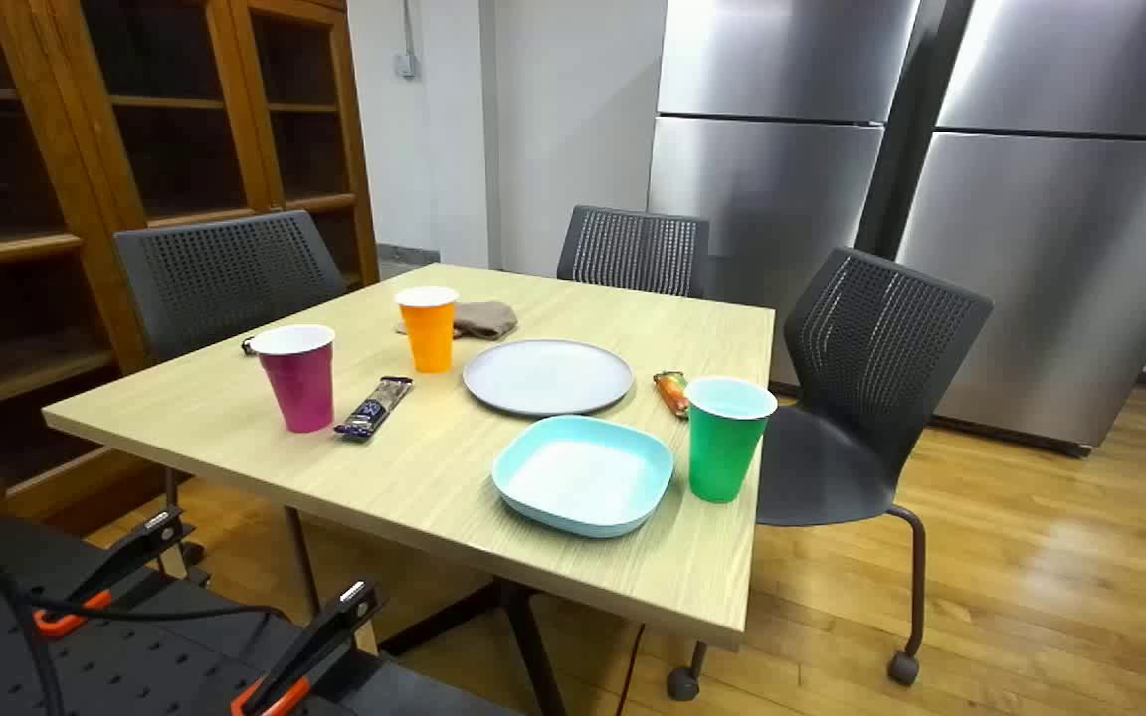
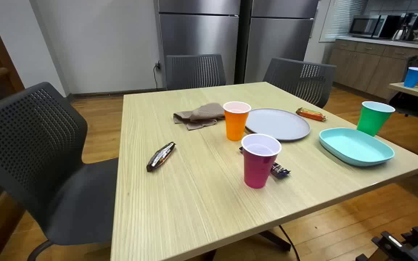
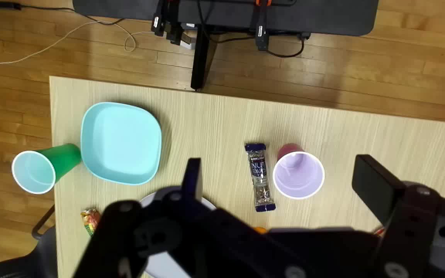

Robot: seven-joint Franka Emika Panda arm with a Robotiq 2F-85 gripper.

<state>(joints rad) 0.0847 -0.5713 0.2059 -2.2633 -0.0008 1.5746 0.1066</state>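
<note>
My tool (image 3: 280, 173) has its fingers spread wide apart above the surface (image 3: 207, 127), and in the wrist view the nut bar (image 3: 260, 178) shows between them, lying flat with its long axis pretty much straight up and down, top end tipped a bit left and aimed at the edge facing the black stand (image 3: 319, 17). Just right of it there's the purple cup (image 3: 299, 175), standing upright, mouth up, and the blue dish (image 3: 122, 143) sits off to the left.
</note>
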